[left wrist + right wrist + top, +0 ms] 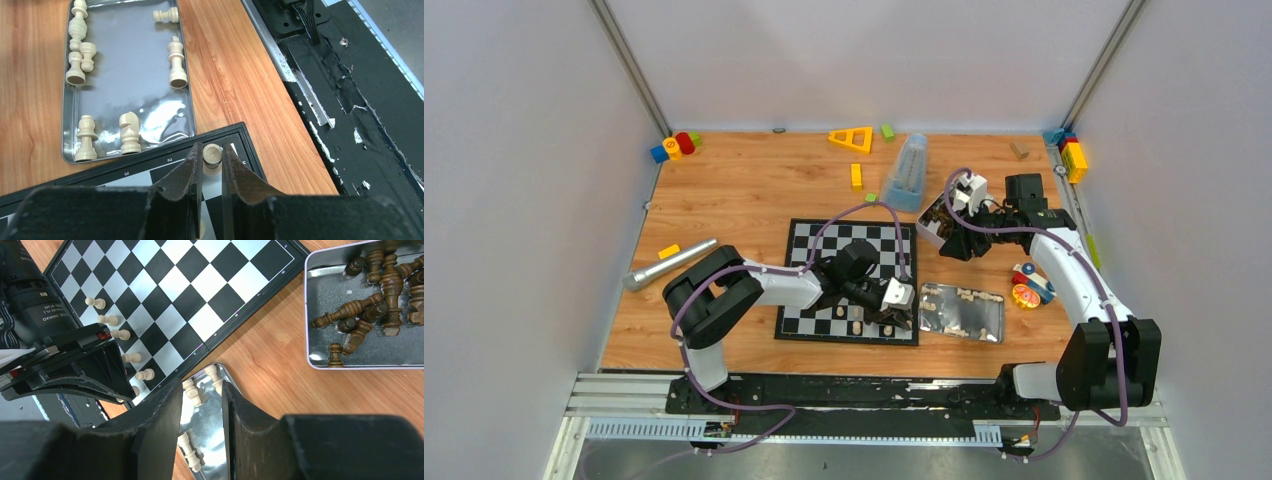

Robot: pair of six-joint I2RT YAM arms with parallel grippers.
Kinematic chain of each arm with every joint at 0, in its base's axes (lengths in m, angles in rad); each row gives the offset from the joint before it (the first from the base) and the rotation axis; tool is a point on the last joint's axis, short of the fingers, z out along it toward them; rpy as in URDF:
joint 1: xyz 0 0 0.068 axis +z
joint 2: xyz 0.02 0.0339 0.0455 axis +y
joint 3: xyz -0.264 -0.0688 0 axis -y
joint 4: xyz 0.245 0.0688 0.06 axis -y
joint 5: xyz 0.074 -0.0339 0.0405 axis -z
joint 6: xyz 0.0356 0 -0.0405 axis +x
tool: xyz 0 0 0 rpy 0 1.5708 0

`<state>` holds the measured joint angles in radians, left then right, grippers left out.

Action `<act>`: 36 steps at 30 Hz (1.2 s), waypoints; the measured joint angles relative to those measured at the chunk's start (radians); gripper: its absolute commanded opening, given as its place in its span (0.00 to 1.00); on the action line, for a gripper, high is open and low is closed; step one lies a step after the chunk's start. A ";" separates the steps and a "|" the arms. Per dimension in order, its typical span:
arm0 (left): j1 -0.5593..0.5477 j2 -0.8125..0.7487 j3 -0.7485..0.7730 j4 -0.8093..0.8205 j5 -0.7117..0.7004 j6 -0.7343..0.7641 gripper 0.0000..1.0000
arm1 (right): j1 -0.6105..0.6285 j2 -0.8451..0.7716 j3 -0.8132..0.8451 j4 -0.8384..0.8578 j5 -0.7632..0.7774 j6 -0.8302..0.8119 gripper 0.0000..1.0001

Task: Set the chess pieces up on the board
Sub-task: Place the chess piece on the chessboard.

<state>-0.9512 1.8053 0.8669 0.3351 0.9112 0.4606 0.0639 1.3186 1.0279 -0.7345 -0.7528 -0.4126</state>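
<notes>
Wood-grain planking is serving as the surface (pixel 724 200), with grey walls closing it in and bright toy blocks (pixel 851 138) lying along the far edge. The board (pixel 200 285) is lying open in the middle, and a line of pale pawns (pixel 120 334) is standing on it along the side nearest the left arm.

The left gripper (pixel 211 148) is reaching over the board's near right corner, its jaws pinching the head of a pale pawn (pixel 212 156) just inside the black rim. Whether that pawn's base is resting on a square I cannot tell.

Just beyond that corner a silver tray (pixel 130 65) is sitting beside the board, holding more pale chessmen (pixel 129 132), all lying on their sides.

The right gripper (pixel 201 387) is hovering beyond the tray's far end, its jaws standing apart with nothing between them. Further back, a white tin (pixel 360 352) is holding a heap of dark brown pieces (pixel 350 310).
</notes>
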 measured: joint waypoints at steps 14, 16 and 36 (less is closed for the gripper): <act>-0.005 0.002 0.012 -0.031 0.003 0.037 0.20 | 0.000 0.000 0.000 0.000 0.000 0.000 0.36; -0.005 0.002 0.013 -0.034 0.003 0.044 0.21 | 0.000 0.000 0.000 0.000 0.000 0.000 0.36; -0.009 0.002 0.034 -0.089 0.003 0.073 0.32 | 0.000 0.000 0.000 -0.001 -0.005 0.000 0.36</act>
<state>-0.9600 1.8069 0.9012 0.2462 0.9138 0.5339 0.0639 1.3186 1.0275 -0.7353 -0.7578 -0.4129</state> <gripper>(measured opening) 0.296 0.359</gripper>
